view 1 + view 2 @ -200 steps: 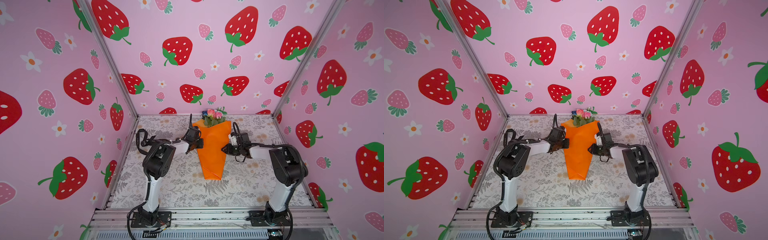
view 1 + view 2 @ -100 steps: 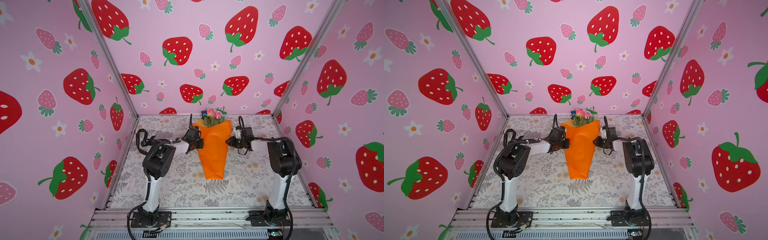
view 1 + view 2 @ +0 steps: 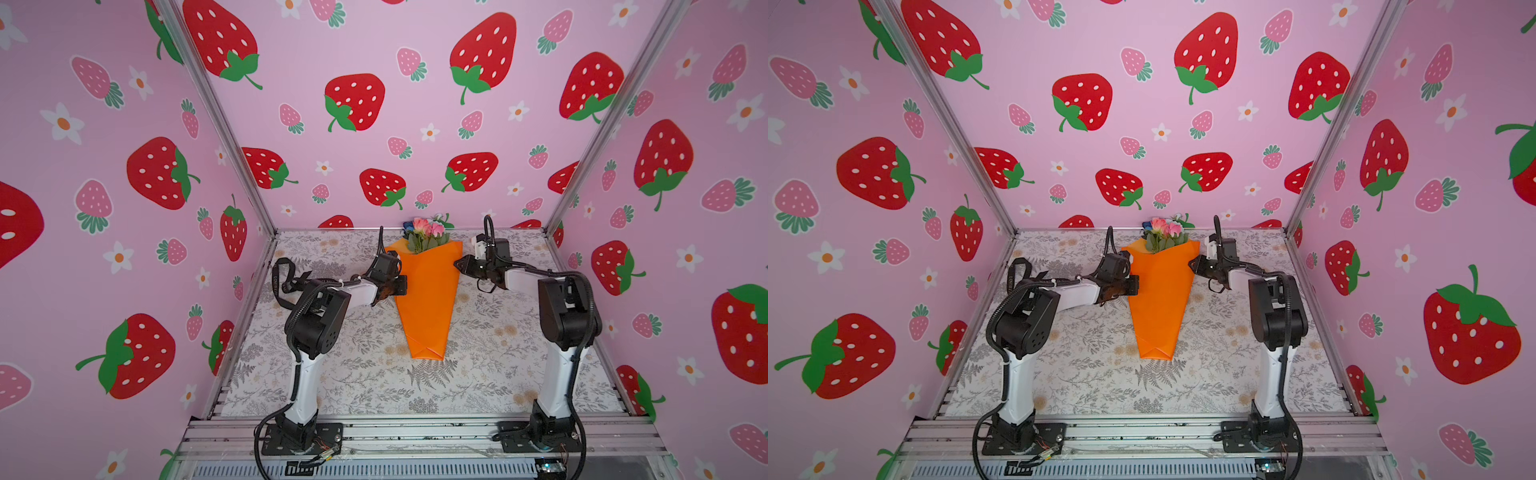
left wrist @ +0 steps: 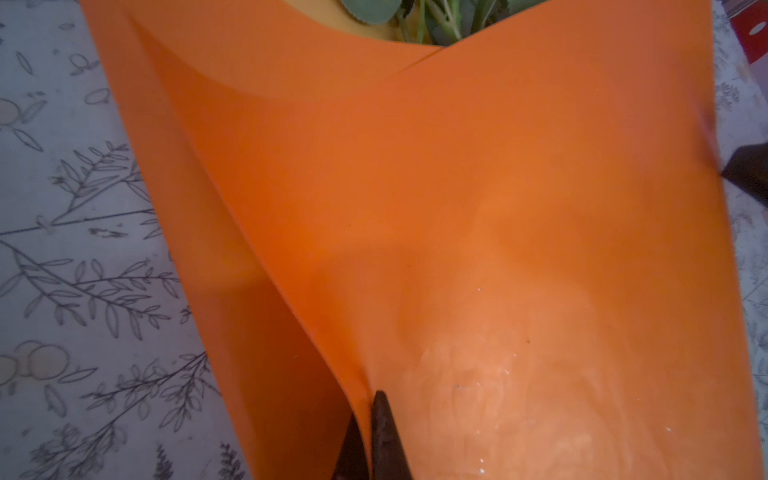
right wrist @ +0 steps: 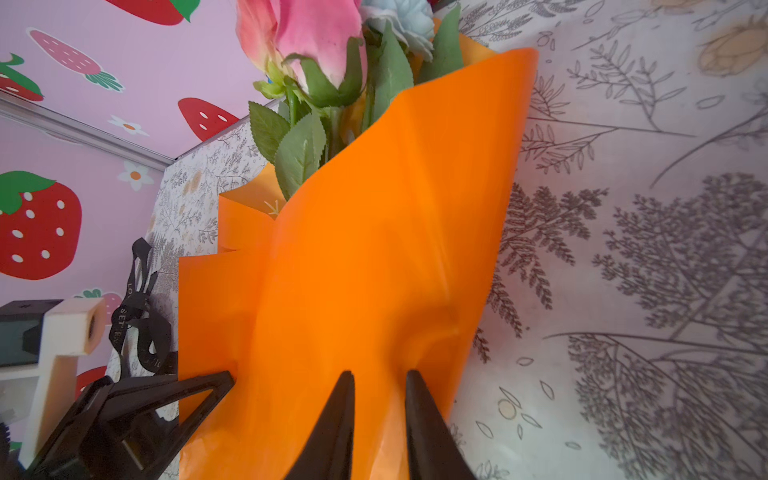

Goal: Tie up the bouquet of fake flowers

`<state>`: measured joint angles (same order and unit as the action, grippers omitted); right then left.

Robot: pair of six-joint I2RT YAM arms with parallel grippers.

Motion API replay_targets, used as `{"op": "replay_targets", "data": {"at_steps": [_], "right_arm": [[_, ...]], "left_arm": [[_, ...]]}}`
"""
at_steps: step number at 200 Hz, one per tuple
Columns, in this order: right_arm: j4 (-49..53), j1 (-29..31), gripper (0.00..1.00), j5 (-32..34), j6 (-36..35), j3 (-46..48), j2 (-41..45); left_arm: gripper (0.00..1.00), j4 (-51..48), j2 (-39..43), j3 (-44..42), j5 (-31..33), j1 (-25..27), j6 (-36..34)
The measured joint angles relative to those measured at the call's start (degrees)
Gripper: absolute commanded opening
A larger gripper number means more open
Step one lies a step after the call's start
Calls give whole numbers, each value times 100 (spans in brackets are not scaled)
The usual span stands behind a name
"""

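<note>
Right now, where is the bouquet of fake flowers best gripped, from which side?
Probably the right edge of the orange paper, from the right, low along the table: the bouquet of fake flowers lies flat, its wrap is thin, and the left gripper pinches the opposite edge.

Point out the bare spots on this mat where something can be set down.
Bare: the mat between the bouquet tip and the front rail; also right of its lower half. Crowded: the far end, where left gripper, right gripper and ribbon sit.

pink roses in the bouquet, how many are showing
2: one pink rose mid-bunch in a top view, another right of it, both sticking out of the orange paper. More may be hidden.
</note>
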<state>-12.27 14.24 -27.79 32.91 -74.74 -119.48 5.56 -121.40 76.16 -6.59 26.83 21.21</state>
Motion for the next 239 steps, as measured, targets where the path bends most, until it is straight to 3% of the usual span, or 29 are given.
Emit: {"op": "replay_targets", "data": {"at_steps": [78,114,174,194,198,218,239], "right_arm": [[68,-15,25,28,68,-874,-1025],[94,-46,30,186,44,-1266,-1252],[297,-293,33,306,101,-2531,-2039],[385,-378,37,229,155,-2846,-2208],[411,-389,38,221,155,-2881,-2218],[684,-426,42,197,131,-3062,-2221],[907,-431,47,184,42,-3204,-2186]], "left_arm": [[0,-7,-4,33,-20,0,4],[0,-9,-4,33,-50,-22,0],[0,-9,-4,33,-68,-76,11],[4,-9,-4,31,-184,-96,50],[10,-9,-2,33,-210,-103,63],[16,-37,20,31,-358,-125,142],[36,-83,114,26,-505,-146,262]]}}
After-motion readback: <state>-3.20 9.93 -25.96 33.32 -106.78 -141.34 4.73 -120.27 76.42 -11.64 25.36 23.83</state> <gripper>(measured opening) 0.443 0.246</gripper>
